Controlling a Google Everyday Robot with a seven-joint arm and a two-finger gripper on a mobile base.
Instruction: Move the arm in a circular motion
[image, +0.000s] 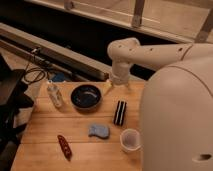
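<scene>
The glossy cream-white robot arm (165, 65) reaches left over the wooden table (45, 145); its small tan gripper (108, 88) hangs just right of the dark round bowl (86, 96); a clear plastic bottle (54, 94), black ribbed block (119, 112), blue sponge (99, 131), white cup (130, 140) and red chilli-shaped object (63, 146) lie about.

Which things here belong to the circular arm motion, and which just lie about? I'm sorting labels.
Job: the glossy cream-white robot arm; its small tan gripper, at the table's far edge beside the bowl.

Lying about: dark round bowl, clear bottle, black rectangular block, blue sponge, white cup, red pepper.
</scene>
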